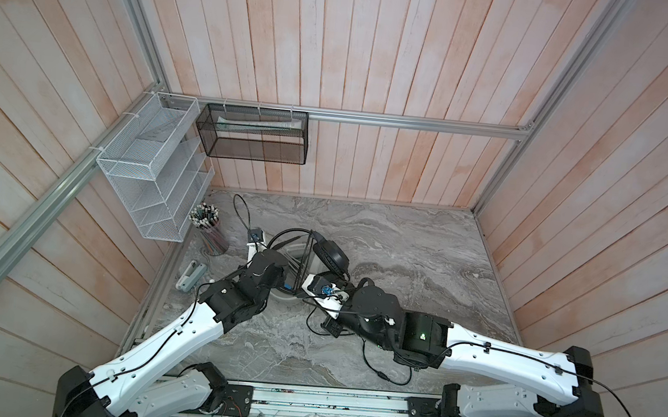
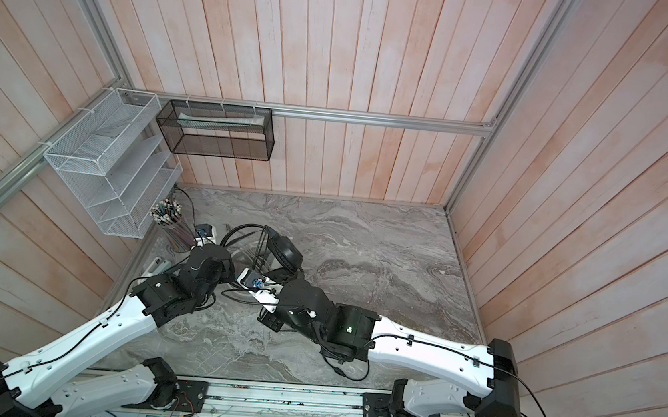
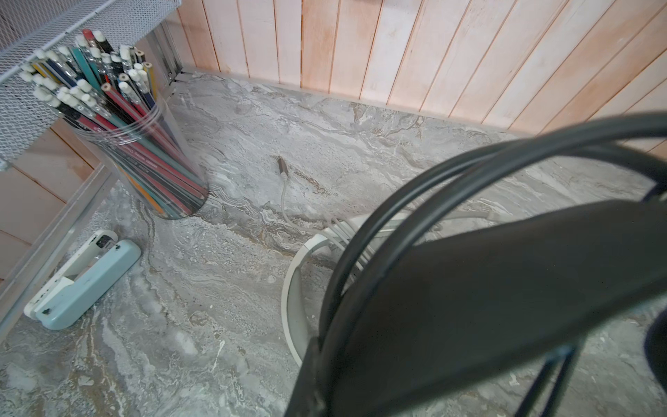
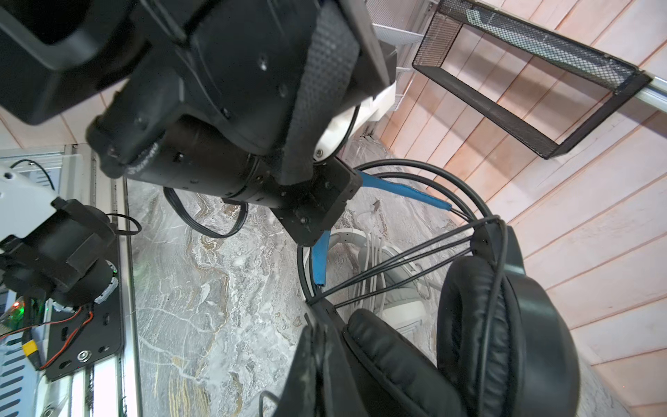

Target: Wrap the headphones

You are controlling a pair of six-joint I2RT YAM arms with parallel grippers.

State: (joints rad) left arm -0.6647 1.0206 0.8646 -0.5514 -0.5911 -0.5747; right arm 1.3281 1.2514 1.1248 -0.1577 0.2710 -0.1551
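- Above the left half of the marble table (image 1: 404,245), the left gripper (image 4: 319,220) is clamped shut on the blue-lined headband (image 4: 404,189) of the black headset (image 4: 512,325), holding it clear of the surface.
- Close beside it, the right gripper (image 4: 319,317) is closed tight on the black cable (image 4: 415,251), where several taut strands meet at its fingertips and fan out towards the far ear cup.
- The two cushioned cups hang next to each other, just beyond the right gripper, with the strands stretched across the gap under the headband.
- Directly beneath lies the white headset (image 3: 290,299), flat on the table, its pale cable bundled across it and the plug (image 3: 282,166) resting a little way off.
- A slack black line curls on the table under the right arm; whether it is this cable's unwound tail cannot be told from here.
- Judged from this, wrapping of the black set is under way and not tied off.
- Risks: too much pull from the right gripper could drag the headband out of the left gripper's narrow grip; slackening could let the turns slide off the cup; a low pass could hook the white headset or its cable and drag it along.
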